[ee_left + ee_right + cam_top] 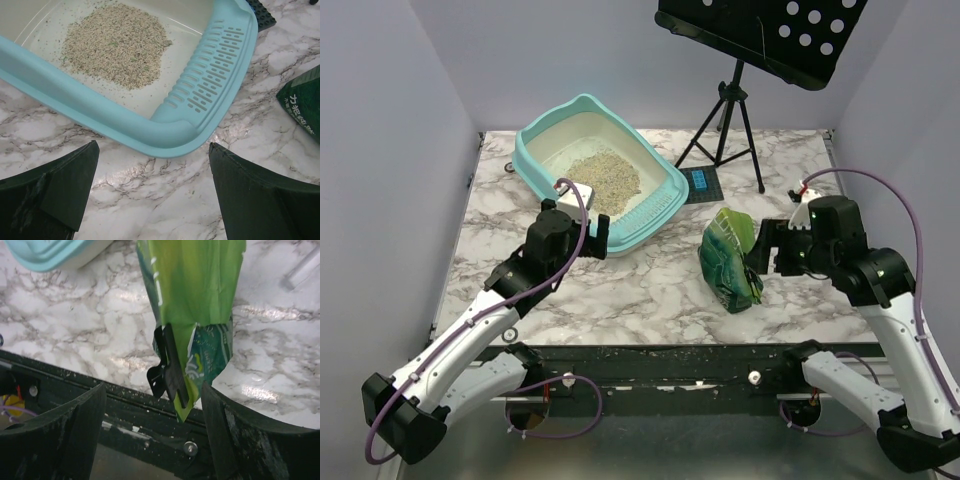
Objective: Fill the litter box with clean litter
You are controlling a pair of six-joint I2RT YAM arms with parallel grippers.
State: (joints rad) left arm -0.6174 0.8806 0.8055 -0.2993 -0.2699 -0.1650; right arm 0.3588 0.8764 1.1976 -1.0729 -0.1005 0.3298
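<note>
- Teal plastic marks your target: the litter box point(655, 208) sits toward the far-left corner of the bench point(620, 300), with its slotted front edge angled toward the bench's middle.
- Inside it, the clean litter point(605, 178) lies as a loose beige-grey pile on the cream floor. Bare floor shows all round the pile, so I judge the fill only partial.
- Your left claw point(155, 195) is spread wide and holds nothing. It hovers well above the bench just off the box's nearest corner, probably so it can steady the tray or stay out of a pour.
- Your right claw point(762, 252) is also spread and is not clamped on anything. It is right of centre, nearer the near edge, and the end of the green bag point(730, 255) lies just beyond its fingertips.
- That end of the bag carries a black clip point(167, 367). You would likely have to deal with the clip before any more litter could pour out.
- The bag is well apart from the box, so the marble strip between them is free for a carry.
- The bench top is glossy white-and-grey marble pattern. Stray grains dot the black rail point(650, 352) along the near edge.
- Pale, plain walls close in three sides. A black music stand point(730, 120) stands toward the far-right corner, with a small dark device point(701, 183) just beside the box.
</note>
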